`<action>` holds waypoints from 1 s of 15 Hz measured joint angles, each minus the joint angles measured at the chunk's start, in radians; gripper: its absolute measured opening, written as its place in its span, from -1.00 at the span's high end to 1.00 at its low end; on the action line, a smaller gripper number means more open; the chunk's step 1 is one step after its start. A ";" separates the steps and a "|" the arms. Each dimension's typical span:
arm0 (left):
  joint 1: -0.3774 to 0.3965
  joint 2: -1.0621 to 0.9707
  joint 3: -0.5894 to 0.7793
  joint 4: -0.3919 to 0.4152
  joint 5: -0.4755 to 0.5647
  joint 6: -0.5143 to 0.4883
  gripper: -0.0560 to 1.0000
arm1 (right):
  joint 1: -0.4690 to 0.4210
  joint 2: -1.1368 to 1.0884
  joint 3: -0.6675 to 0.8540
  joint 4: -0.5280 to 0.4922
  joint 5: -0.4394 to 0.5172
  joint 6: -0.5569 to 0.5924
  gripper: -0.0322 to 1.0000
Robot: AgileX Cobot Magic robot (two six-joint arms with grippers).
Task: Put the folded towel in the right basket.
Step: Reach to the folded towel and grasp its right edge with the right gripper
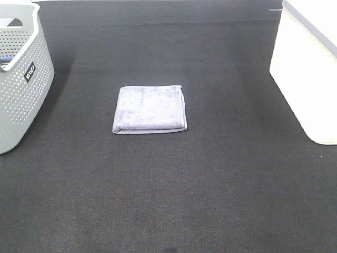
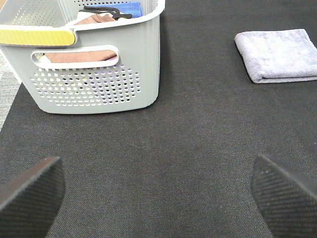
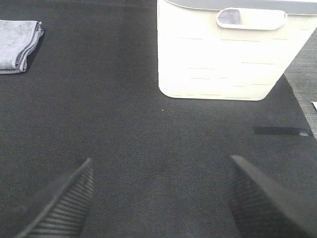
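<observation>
Black mat (image 1: 168, 200) covers work surface. White basket (image 1: 310, 79) at right edge, grey perforated basket (image 1: 21, 89) at left edge. Folded lilac towel (image 1: 150, 109) flat on mat between baskets, touching neither. Left claw (image 2: 158, 193) spread wide, empty, over bare mat. Right claw (image 3: 163, 198) likewise spread, empty. Towel well apart from both claws.

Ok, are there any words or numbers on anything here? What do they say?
On the black tag of the gray basket: white letters, too small and tilted to read.
On the towel and the white basket: no writing shows.
</observation>
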 joint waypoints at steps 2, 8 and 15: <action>0.000 0.000 0.000 0.000 0.000 0.000 -0.94 | 0.000 0.000 0.000 0.000 0.000 0.000 -0.43; 0.000 0.000 0.000 0.000 0.000 0.000 -0.94 | 0.000 0.000 0.000 0.000 0.000 0.000 -0.43; 0.000 0.000 0.000 0.000 0.000 0.000 -0.94 | 0.000 0.000 0.000 0.000 0.000 0.000 -0.43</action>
